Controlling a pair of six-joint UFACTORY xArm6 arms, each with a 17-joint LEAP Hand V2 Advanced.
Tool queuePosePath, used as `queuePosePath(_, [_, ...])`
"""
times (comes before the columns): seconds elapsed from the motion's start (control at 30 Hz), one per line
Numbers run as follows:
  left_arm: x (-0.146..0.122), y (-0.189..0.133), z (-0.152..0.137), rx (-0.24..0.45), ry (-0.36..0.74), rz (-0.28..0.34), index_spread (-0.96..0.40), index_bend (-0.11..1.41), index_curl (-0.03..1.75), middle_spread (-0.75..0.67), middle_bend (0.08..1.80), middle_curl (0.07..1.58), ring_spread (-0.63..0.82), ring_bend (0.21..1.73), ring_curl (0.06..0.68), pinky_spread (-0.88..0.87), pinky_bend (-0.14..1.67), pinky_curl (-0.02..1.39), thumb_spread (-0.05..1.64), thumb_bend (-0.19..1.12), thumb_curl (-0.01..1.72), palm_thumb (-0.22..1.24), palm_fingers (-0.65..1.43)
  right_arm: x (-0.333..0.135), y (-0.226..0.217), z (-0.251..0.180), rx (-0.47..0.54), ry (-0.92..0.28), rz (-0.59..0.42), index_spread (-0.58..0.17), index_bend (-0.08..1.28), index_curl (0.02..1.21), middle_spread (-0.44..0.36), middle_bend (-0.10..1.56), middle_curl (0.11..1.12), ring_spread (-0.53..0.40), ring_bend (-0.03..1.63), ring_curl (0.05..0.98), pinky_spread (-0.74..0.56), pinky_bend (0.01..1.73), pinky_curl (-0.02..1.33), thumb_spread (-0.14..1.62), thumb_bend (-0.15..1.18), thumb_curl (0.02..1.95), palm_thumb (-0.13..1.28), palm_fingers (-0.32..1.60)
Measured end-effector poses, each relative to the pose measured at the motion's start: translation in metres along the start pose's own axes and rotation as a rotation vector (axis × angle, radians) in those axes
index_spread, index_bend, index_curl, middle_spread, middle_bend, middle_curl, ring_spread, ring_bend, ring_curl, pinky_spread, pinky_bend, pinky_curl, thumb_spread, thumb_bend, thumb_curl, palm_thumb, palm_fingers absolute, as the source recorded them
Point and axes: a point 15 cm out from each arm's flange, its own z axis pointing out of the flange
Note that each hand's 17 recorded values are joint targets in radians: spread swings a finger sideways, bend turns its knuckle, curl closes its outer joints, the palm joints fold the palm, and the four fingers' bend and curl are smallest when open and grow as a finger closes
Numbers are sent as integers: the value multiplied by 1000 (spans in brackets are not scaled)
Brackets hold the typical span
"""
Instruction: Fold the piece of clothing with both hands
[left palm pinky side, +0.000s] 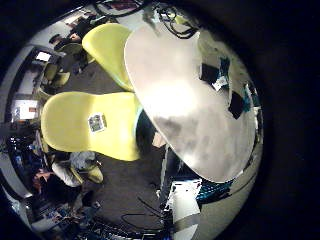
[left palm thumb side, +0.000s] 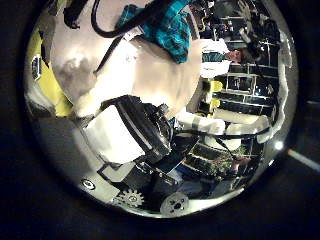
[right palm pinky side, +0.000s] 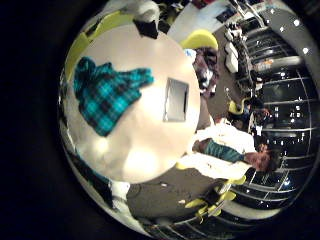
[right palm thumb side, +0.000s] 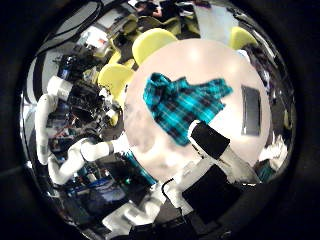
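Starting at the right hand (right palm thumb side: 215, 170), what are the fingers doing?

B: Its fingers (right palm thumb side: 208, 140) reach out loosely over the table (right palm thumb side: 215, 62) edge. They are relaxed and uncurled, with nothing pinched or touched.

A: And the clothing from there?

B: The checked shirt (right palm thumb side: 185, 100) lies rumpled on the round tabletop, out past those fingertips and apart from them. It sits toward the middle of the table, sleeves splayed, not folded. Beyond the shirt is a flat rectangular slab (right palm thumb side: 250, 110), near it but not touching. The right little finger side view has shirt and slab both small, so that palm is well clear of them.

A: Left hand?

B: The left hand (left palm thumb side: 135, 130) shows as a blocky finger part close to its thumb side camera. Spread or curled, I cannot tell. The shirt is far off, across the bare tabletop from it, and nothing is held that I can see. Its little finger side view shows mostly bare table and chairs (left palm pinky side: 90, 120) beside it, with black fingertips over the table and bits of the shirt at the far side.
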Motion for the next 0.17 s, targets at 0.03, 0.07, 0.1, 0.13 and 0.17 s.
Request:
queuePosePath(0.03, [6,0,-1,-3,5,-8,-465,283,1035,-491,699,968,-466,1155,521,-634,747,652,1315,-12,402,451,676,3,12,1,-18,-7,2,-412,178,351,-127,285,372,156,570,318,479,505,506,1158,22,561,768,156])
queuePosePath(0.07, [12,0,0,-9,7,-8,-468,280,1039,-491,696,967,-466,1154,521,-636,752,657,1316,-13,401,447,679,3,22,8,-48,-21,-2,-409,177,347,-125,279,368,149,565,312,474,490,491,1176,13,566,762,164])
queuePosePath(0.1, [18,1,1,-15,9,-7,-469,280,1041,-491,695,968,-466,1154,521,-637,751,658,1315,-13,401,444,678,2,33,18,-80,-37,-3,-408,174,346,-119,282,368,148,564,311,471,482,487,1182,10,567,760,168])
queuePosePath(0.13, [29,2,5,-29,9,-1,-472,277,1046,-492,693,969,-466,1153,522,-639,751,663,1313,-13,402,440,679,1,46,29,-113,-55,2,-408,175,343,-112,284,368,147,562,307,469,471,478,1192,4,571,757,177])
queuePosePath(0.17, [34,4,9,-42,8,0,-475,275,1049,-493,692,968,-466,1152,522,-640,749,666,1312,-12,403,439,679,-2,57,38,-140,-70,6,-403,172,341,-108,282,366,145,558,304,465,464,470,1207,4,573,761,183])
